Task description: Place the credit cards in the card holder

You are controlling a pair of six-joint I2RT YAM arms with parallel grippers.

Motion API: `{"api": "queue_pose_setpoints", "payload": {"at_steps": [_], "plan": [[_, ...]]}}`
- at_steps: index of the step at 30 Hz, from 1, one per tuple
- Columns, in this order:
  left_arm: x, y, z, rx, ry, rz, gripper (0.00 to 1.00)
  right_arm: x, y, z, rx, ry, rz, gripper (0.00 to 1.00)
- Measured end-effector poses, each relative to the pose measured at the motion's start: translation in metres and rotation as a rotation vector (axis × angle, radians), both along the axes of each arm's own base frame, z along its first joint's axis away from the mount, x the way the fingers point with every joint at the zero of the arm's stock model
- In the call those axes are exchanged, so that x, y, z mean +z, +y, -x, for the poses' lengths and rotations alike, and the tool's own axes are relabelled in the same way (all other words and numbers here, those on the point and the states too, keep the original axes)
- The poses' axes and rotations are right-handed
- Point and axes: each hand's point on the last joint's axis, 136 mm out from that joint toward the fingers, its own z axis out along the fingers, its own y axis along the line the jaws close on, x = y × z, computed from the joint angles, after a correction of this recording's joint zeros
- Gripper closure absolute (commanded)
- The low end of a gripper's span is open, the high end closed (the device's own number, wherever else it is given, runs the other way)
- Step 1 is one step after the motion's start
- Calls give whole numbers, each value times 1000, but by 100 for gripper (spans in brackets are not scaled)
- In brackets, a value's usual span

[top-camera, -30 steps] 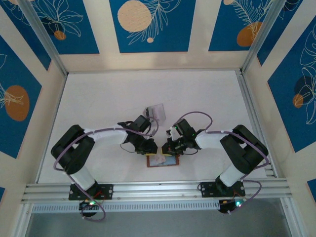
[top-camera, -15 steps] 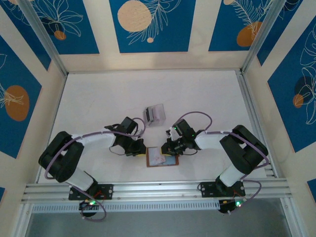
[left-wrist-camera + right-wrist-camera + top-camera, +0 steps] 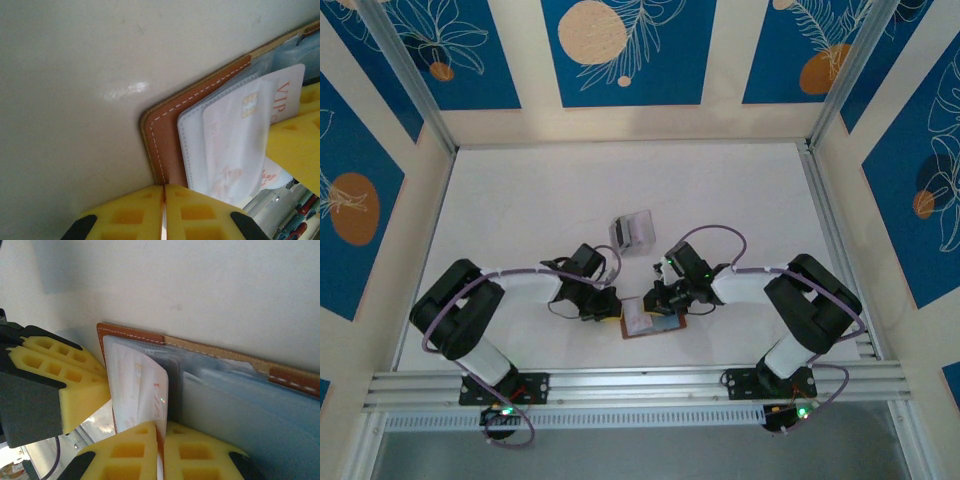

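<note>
The card holder [image 3: 662, 326], a brown wallet with bluish-grey pockets [image 3: 240, 400], lies open near the table's front edge. A white credit card [image 3: 235, 145] with a chip and orange "VIP" lettering sits at the clear pocket on the wallet's left half. My right gripper [image 3: 162, 429] is slightly open around that card's [image 3: 137, 385] edge, and the card stands tilted. My left gripper [image 3: 164, 189] is shut, its tips against the stitched brown edge [image 3: 167, 130] of the wallet's left side. From above, the left gripper [image 3: 609, 309] and right gripper [image 3: 658, 303] flank the wallet.
A clear slotted stand [image 3: 632, 231] stands a little behind the wallet. The aluminium rail [image 3: 640, 382] runs along the near edge just in front of it. White table [image 3: 540, 210] stretches out behind and to both sides.
My left gripper shut, drew back to the left, then returned to the wallet's left edge. The wallet has turned slightly. The right gripper has edged a little left.
</note>
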Motion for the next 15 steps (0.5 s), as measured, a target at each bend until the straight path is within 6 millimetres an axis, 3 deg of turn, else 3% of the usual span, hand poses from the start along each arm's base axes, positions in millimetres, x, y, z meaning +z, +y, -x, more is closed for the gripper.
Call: {"api": "queue_pose_setpoints", "payload": {"at_steps": [11, 15], "plan": [[0, 0, 0, 27, 12, 2, 90, -1, 7, 2, 15, -17, 29, 86], [0, 0, 0, 28, 13, 2, 90, 0, 8, 2, 28, -25, 51, 70]]}}
